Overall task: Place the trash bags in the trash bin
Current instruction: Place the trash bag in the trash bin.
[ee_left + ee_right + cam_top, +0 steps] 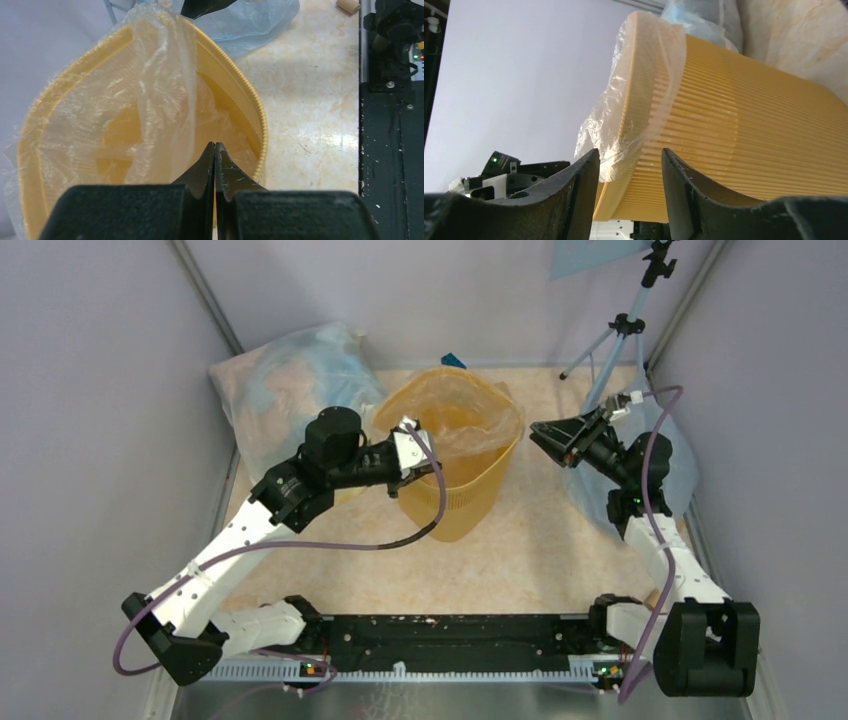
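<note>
The yellow trash bin stands at the middle of the table. A clear trash bag lies in it, with its film draped over the rim. My left gripper is at the bin's left rim. In the left wrist view its jaws are shut tip to tip over the bin's inside. No film shows between the tips, and a fold of the bag hangs just beside them. My right gripper is open to the right of the bin. In the right wrist view it faces the bin's ribbed wall and the bag's overhang.
A big bluish sack lies at the back left and another under my right arm. A tripod stands at the back right. A small blue object sits behind the bin. A black rail runs along the near edge.
</note>
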